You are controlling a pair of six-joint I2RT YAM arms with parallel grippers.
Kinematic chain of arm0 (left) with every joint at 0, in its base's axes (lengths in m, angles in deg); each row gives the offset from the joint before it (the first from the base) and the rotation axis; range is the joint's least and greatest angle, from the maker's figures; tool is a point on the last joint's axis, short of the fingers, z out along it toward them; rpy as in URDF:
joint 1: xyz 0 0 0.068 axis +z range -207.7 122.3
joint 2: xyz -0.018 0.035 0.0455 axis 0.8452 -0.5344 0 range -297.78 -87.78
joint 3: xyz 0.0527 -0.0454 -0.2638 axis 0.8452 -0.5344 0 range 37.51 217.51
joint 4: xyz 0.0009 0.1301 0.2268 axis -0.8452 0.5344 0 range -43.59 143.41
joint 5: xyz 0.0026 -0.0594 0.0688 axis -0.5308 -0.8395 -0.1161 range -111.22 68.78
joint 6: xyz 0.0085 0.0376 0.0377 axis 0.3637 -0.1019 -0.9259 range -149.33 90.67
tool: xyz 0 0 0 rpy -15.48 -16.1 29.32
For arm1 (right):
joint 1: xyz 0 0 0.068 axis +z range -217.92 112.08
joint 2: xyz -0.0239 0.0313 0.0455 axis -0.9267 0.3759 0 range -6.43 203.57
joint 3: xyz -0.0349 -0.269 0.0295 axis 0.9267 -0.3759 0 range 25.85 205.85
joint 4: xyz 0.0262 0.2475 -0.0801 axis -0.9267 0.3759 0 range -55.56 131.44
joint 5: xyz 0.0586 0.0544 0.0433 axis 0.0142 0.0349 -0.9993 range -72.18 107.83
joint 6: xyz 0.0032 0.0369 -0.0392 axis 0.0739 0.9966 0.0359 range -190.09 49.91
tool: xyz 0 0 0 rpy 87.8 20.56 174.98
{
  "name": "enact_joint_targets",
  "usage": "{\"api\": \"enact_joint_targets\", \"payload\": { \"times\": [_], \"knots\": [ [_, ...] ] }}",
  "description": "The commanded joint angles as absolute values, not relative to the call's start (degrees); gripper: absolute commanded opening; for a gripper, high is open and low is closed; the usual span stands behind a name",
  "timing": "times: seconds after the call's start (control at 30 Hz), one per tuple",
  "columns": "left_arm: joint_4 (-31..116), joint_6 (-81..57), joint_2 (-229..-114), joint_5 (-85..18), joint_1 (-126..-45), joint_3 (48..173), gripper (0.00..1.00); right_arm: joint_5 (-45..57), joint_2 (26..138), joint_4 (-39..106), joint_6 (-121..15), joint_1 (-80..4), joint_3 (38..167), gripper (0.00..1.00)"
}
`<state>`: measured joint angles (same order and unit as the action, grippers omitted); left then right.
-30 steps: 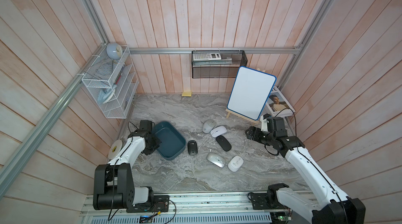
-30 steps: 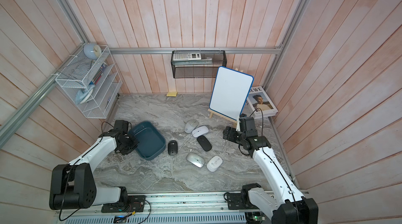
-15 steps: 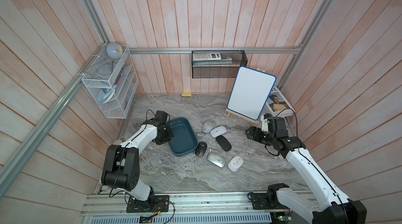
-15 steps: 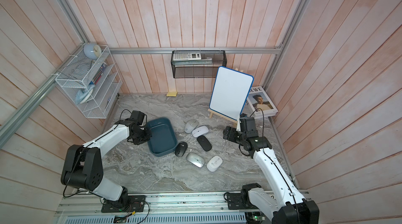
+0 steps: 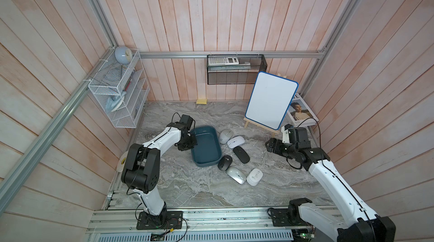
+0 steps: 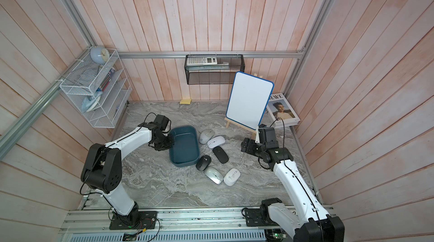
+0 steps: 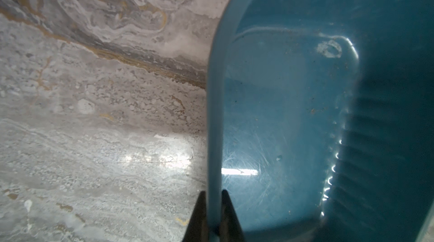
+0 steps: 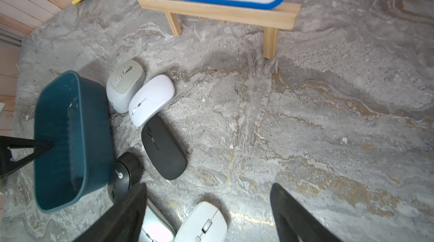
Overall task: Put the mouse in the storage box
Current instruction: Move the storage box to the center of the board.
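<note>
Storage box (image 5: 206, 150) (image 6: 184, 147) (image 8: 96, 135), a teal-blue bin with nothing inside, sits on the marble tabletop (image 5: 187, 186) left of its middle, long side running from the back edge toward the front. The left gripper (image 5: 193, 141) (image 6: 170, 143) (image 7: 213, 208) is clamped on the box's long wall nearest the left edge: in the left wrist view one finger presses the outside of the rim (image 7: 213, 111) and the other the inside.

The right gripper (image 5: 267, 145) (image 6: 243, 147) (image 8: 207, 185) hangs near the right edge, in front of the whiteboard (image 5: 271, 100), with its jaws wide apart and nothing between them.

All six mice lie outside the box, between it and the right gripper, none within either pair of jaws. The flat black mouse (image 5: 241, 154) (image 8: 164, 151) lies nearest the open jaws. Toward the back lie the grey mouse (image 5: 226, 136) and the flat white mouse (image 5: 235, 141), side by side. The rounded black mouse (image 5: 224, 162) touches the box's front right corner. Nearest the front edge are the silver mouse (image 5: 235, 175) and the white mouse with a grey wheel (image 5: 254, 176).
</note>
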<state>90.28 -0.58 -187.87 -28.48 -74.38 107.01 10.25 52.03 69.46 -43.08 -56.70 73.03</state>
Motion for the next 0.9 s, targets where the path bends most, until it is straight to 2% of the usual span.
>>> {"api": "enact_joint_targets", "payload": {
  "times": [0.0,0.03,0.13,0.17,0.3,0.47,0.6,0.73,0.87],
  "knots": [
    [93.46,-2.83,-188.42,-28.91,-74.67,109.3,0.3,11.73,53.27,75.96,-42.5,-56.38,73.99,0.83],
    [94.07,-2.88,-188.35,-28.27,-74.7,109.49,0.41,11.88,53.71,77.47,-42.34,-56.4,74.48,0.82],
    [95.6,-2.68,-187.12,-25.83,-74.66,110.22,0.88,13.27,54.39,81.99,-40.71,-55.06,75.73,0.82],
    [96.13,-2.45,-186.41,-24.71,-74.59,110.4,1.0,14.01,54.53,82.96,-40.12,-53.63,75.83,0.85],
    [99.11,-0.8,-182.81,-19.93,-74.38,112.13,1.0,18.08,57.44,86.25,-36.13,-45.31,76.59,0.98],
    [102.5,1.5,-175.61,-16.07,-74.31,111.22,1.0,16.23,60.45,85.28,-26.23,-39.31,74.27,0.98],
    [105.01,3.39,-169.1,-13.87,-74.01,108.66,1.0,22.55,61.67,86.75,-14.79,-33.06,73.91,0.98],
    [106.07,5.75,-161.59,-15.15,-73.15,105.39,1.0,25.64,67.22,93.94,-4.28,-31.78,76.62,0.98],
    [107.61,6.35,-155.85,-16.33,-72.89,103.9,1.0,18.29,75.74,96.12,-5.23,-31.72,79.0,0.98]
  ]
}}
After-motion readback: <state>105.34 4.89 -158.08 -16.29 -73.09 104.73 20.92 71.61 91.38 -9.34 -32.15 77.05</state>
